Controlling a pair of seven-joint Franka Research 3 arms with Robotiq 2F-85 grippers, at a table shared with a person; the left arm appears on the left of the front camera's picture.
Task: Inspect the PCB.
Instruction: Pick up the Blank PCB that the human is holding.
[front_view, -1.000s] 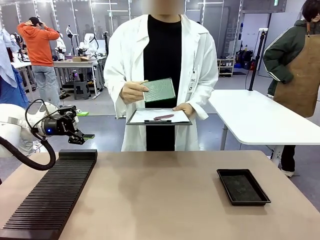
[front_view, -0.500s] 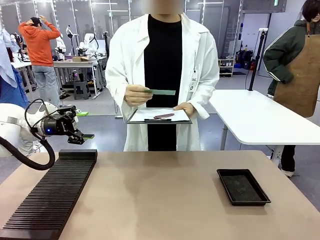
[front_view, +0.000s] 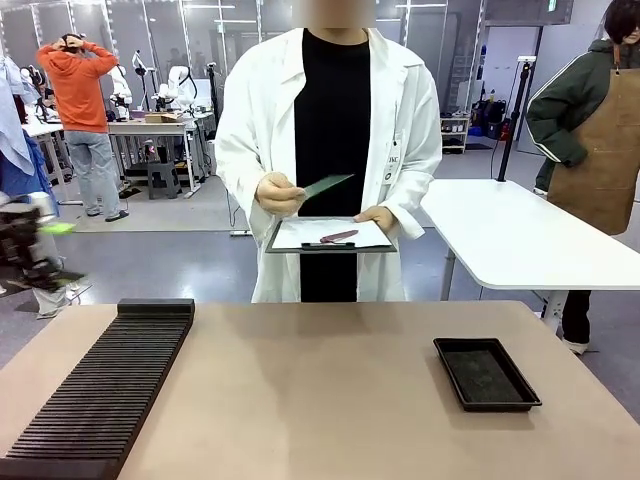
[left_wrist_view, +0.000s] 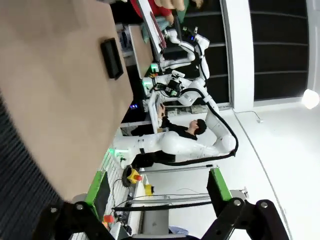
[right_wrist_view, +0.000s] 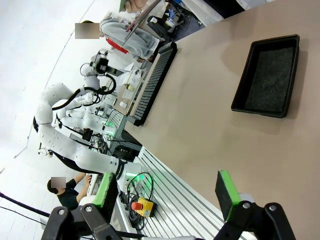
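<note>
A person in a white coat stands at the far side of the table and holds the PCB (front_view: 328, 185) in one hand, chest high. The green board is tilted so that I see it almost edge-on. Their other hand holds a dark clipboard (front_view: 330, 236) with white paper just below the board. My left gripper (front_view: 55, 251) is a blur at the far left edge, off the table and far from the board. In the left wrist view my left gripper (left_wrist_view: 157, 190) is open with nothing in it. My right gripper (right_wrist_view: 165, 192) is also open and holds nothing, high above the table.
A black shallow tray (front_view: 487, 373) lies on the table at the right, also in the right wrist view as the tray (right_wrist_view: 267, 75). A long black slotted rack (front_view: 100, 390) runs along the left side. A white table (front_view: 520, 240) and another person stand at the back right.
The person turned the PCB from face-on to edge-on, then tilted it. My left arm swung left, away from the rack's far end toward the picture's edge.
</note>
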